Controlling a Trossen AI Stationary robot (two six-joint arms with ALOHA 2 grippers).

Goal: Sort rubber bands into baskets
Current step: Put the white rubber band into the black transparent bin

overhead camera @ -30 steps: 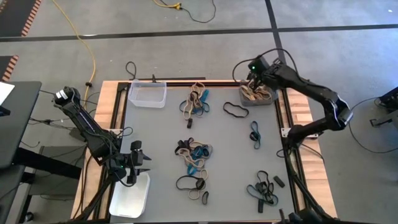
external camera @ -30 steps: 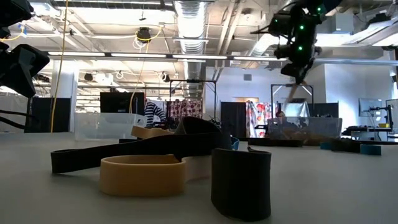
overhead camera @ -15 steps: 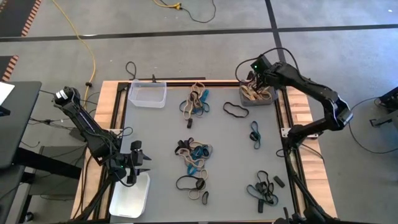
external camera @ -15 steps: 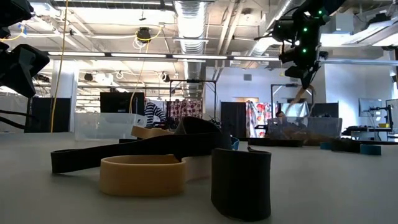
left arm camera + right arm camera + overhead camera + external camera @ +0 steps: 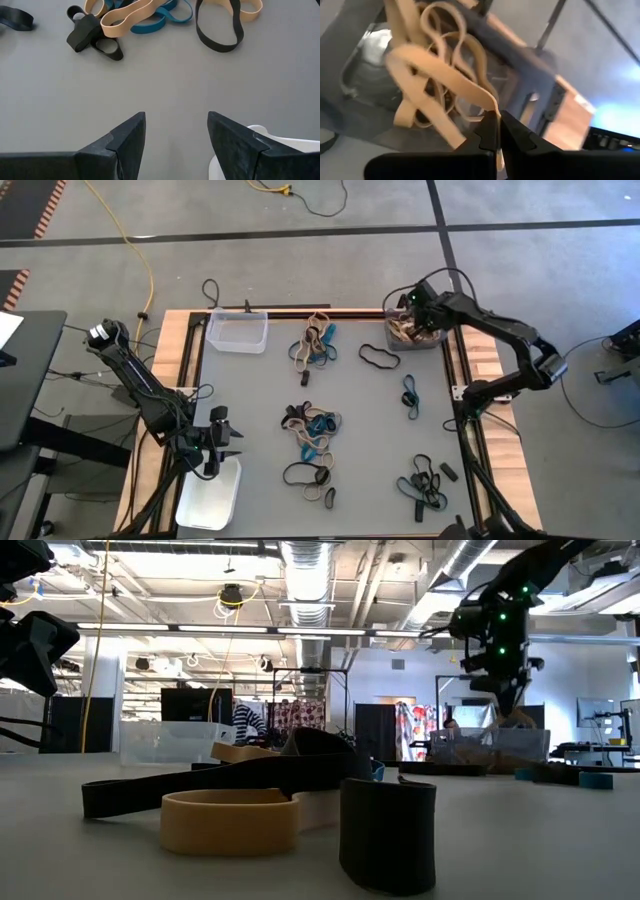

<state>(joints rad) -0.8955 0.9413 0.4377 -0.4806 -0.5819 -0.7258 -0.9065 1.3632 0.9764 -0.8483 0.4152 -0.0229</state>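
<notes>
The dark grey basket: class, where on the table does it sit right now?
In the high view, the dark grey basket sits at the table's far right corner, holding tan rubber bands, with the right gripper above it and a black band lying just beside it.

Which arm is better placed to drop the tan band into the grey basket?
Right. Its claw pinches a tan band directly above the grey basket; the left claw waits open by the white basket.

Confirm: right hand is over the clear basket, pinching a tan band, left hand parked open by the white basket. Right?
Wrong basket. The right hand is over the dark grey basket, as the high view shows. The clear basket sits empty at the far left. The rest stands: it pinches a tan band, and the left hand is open by the white basket.
</notes>
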